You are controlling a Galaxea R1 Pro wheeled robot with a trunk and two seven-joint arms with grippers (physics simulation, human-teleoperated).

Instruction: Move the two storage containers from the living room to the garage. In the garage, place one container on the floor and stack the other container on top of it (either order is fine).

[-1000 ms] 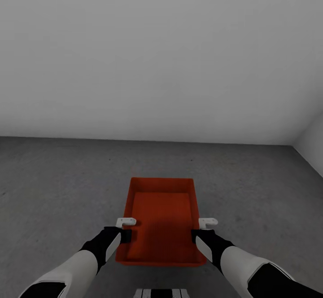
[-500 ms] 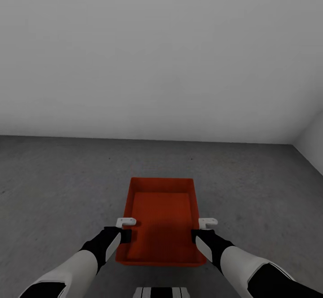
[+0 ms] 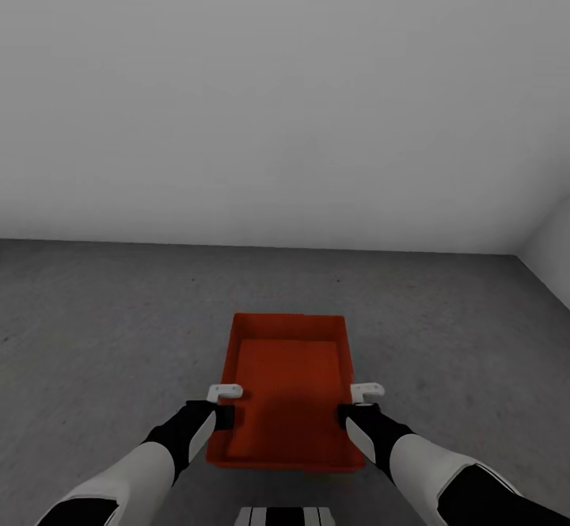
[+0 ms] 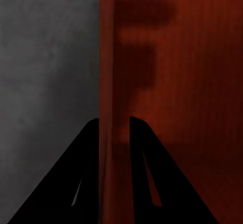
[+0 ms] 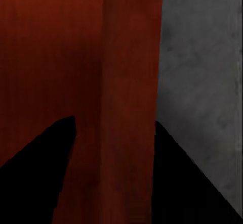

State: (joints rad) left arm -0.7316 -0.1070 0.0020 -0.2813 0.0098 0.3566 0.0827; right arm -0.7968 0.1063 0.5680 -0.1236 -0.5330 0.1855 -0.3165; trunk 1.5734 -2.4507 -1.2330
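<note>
Left gripper (image 3: 225,404): lower left of centre in head view, jaws straddling the container's left wall, apparently clamped on it; the left wrist view confirms one finger (image 4: 83,183) on either side of the thin wall. Storage container (image 3: 289,387): lower centre, between both arms, over grey garage floor (image 3: 95,328), long axis running away from the robot. Right gripper (image 3: 358,404): lower right of centre, equally near; right wrist view has its fingers (image 5: 35,163) spanning the right wall, contact not certain.

An orange-red storage container (image 3: 286,387) sits over the grey concrete floor (image 3: 95,336), before a plain white wall (image 3: 285,98). The left gripper (image 3: 225,404) clasps its left wall; the right gripper (image 3: 359,401) stands open around its right wall.
</note>
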